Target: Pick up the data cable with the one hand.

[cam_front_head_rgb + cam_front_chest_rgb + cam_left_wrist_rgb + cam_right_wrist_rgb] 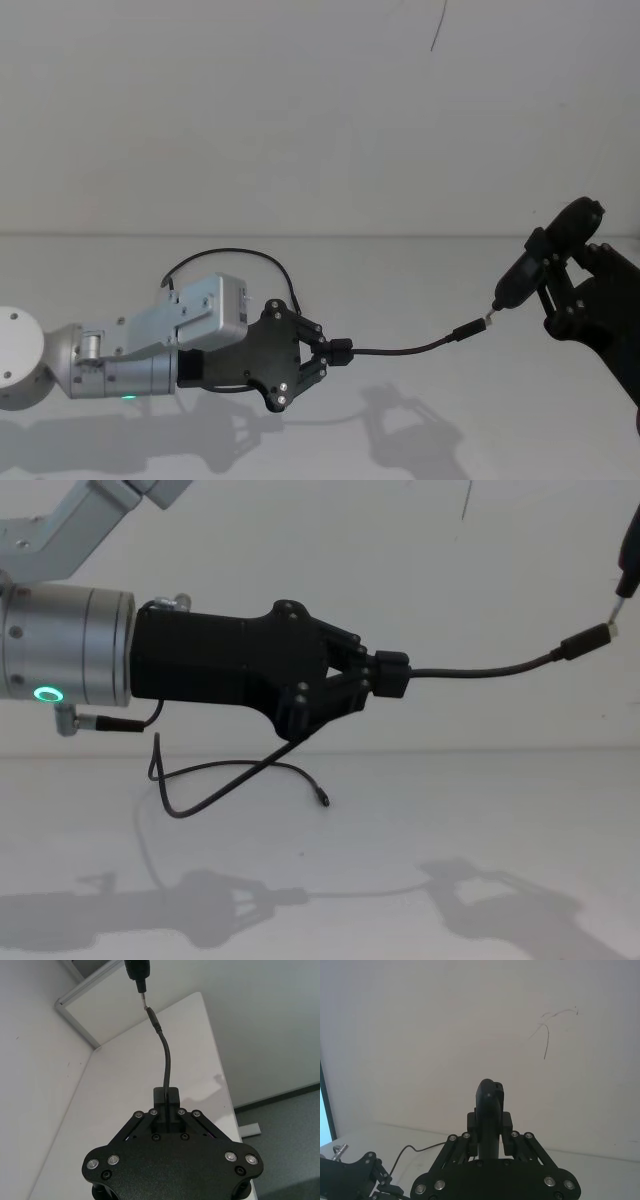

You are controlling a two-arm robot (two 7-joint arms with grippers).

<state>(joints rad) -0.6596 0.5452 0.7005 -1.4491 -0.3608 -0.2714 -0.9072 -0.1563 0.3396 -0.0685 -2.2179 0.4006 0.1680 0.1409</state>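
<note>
Two grippers and one data cable (pixel 405 350) hang above a plain white table (pixel 420 440). The left gripper (pixel 335 352) — black, angular, bolted with small silver screws, on a thick silver cylindrical wrist with a glowing green ring (pixel 46 694) — is closed on the cord of the cable. From there the thin, flexible black cord runs clear of the table in a shallow upward curve toward the right gripper (pixel 540 270), ending in a small plug (pixel 468 331) with a silver tip. That tip meets a thin metal-tipped part poking from the right gripper's dark, rounded load; the right gripper's fingers (pixel 508 1132) are clamped on either side of this stubby black object (pixel 489 1110) (what it is cannot be told).

In the chest view the rest of the same cable loops loosely below the left gripper, its free end (pixel 324 800) hanging just above the table.

The tabletop is smooth and matt, carrying soft grey shadows of both arms beneath the cable. Behind the cable stands a bare pale wall (pixel 300 110), marked by a faint dark scratch (pixel 438 28) high above the right gripper; the left wrist view takes in a strip of grey floor (pixel 295 1150) beside the table's edge
</note>
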